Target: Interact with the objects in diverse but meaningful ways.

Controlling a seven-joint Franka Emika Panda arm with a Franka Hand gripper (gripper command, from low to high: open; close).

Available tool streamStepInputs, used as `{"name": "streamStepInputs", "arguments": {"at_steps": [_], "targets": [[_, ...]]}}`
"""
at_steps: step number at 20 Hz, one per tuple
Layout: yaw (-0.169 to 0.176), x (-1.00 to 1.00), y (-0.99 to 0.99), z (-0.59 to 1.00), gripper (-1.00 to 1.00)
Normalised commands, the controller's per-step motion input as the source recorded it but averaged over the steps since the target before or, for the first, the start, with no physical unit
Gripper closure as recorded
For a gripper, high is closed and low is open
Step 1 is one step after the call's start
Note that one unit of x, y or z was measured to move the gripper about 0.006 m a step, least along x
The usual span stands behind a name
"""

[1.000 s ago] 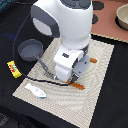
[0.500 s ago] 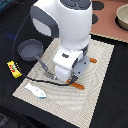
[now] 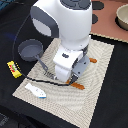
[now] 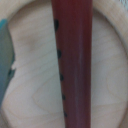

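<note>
A dark red-brown object (image 4: 74, 65) fills the wrist view from very close, lying across a round pale wooden piece (image 4: 30, 100). In the exterior view my gripper (image 3: 74, 77) is low over the middle of the striped placemat (image 3: 102, 60). Its fingers are hidden under the white hand, so I cannot tell whether they are open or shut. Orange-brown ends (image 3: 78, 85) stick out beside the hand. The grey-blue saucepan (image 3: 30, 50) sits off the mat's corner on the exterior view's left. The white-and-blue fish (image 3: 36, 91) lies on the mat's near corner, and the yellow packet (image 3: 13, 69) lies on the black table. No tomato shows.
A beige bowl (image 3: 122, 17) stands on a brown surface (image 3: 105, 22) at the back on the exterior view's right. A black cable (image 3: 30, 79) loops from the arm down over the mat near the fish. The black tabletop (image 3: 115, 105) surrounds the mat.
</note>
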Motion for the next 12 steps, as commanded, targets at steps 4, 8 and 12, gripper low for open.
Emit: {"name": "streamStepInputs", "arguments": {"at_steps": [4, 8, 12], "targets": [[0.024, 0.1, 0.23, 0.0, 1.0], [0.024, 0.19, 0.29, 0.02, 1.0], [0.013, 0.31, 0.3, 0.01, 1.0]]}}
